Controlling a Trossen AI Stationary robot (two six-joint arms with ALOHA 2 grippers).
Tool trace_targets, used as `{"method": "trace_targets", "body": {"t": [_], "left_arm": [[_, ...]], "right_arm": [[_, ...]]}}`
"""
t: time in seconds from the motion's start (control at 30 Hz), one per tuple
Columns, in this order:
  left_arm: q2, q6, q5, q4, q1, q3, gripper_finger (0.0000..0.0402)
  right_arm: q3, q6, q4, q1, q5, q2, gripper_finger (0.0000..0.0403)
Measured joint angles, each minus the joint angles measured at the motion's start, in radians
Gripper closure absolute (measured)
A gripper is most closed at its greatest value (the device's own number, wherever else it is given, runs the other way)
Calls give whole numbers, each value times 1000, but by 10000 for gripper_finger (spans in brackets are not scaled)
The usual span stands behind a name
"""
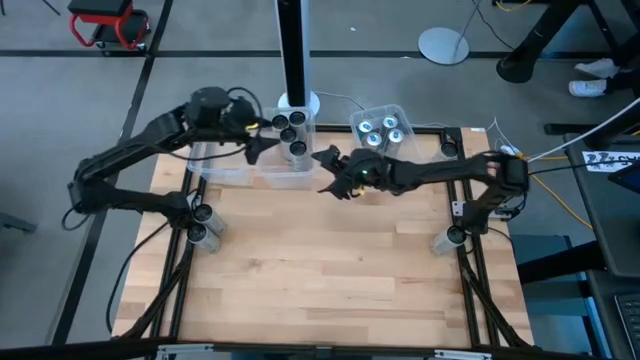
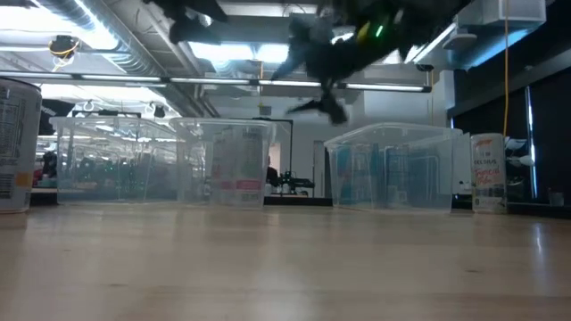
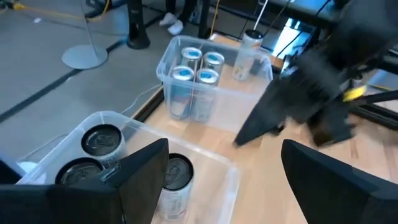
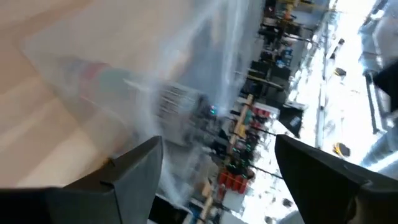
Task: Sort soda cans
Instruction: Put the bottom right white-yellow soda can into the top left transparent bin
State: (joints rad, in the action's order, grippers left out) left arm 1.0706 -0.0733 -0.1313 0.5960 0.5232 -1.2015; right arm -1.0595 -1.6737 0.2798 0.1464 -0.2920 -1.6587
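Note:
Three clear bins stand at the table's far edge. The middle bin [image 1: 285, 172] holds four dark soda cans [image 1: 291, 129], three seen close up in the left wrist view [image 3: 102, 140]. The right bin [image 1: 400, 112] holds several silver cans with bluish tops [image 1: 380, 130], also visible in the left wrist view [image 3: 196, 67]. My left gripper [image 1: 258, 150] hovers open just left of the dark-can bin, above its rim [image 3: 225, 146]. My right gripper [image 1: 322, 172] is open and empty in the air between the bins, near their front side [image 2: 308, 89] [image 4: 217, 140].
More cans stand upright at the table's sides: two by the left edge [image 1: 205, 225], one by the right edge [image 1: 450, 238], and one at the far right corner [image 1: 447, 147]. The bare wooden tabletop [image 1: 330, 270] spreads toward the near edge. A black post [image 1: 292, 50] rises behind the bins.

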Motion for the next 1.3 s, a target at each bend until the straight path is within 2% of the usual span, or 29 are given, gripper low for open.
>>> {"method": "trace_targets", "body": {"t": [0.13,0.33,0.47,0.57,0.73,0.83,1.0,1.07,1.3], "left_arm": [[-49,-15,1,14,0,25,100],[-50,72,3,21,0,96,100],[-51,123,-3,-88,0,182,100],[-56,146,-49,-212,0,256,100],[-59,96,-124,-463,-22,362,100],[-59,109,-137,-582,-65,435,100],[-58,114,-139,-679,-112,538,100],[-58,114,-138,-695,-128,563,100],[-58,127,-138,-683,-168,626,100]], "right_arm": [[-2,17,-188,-51,-91,140,95],[-1,145,-411,-91,-110,341,95],[-1,288,-560,-88,-109,451,95],[-1,375,-684,-87,-111,511,95],[-1,542,-842,-87,-107,571,95],[-1,651,-933,-87,-51,591,95],[-42,906,-1119,-94,190,602,95],[-67,1021,-1184,-130,246,602,95],[-123,1425,-1450,-285,266,602,95]]}}
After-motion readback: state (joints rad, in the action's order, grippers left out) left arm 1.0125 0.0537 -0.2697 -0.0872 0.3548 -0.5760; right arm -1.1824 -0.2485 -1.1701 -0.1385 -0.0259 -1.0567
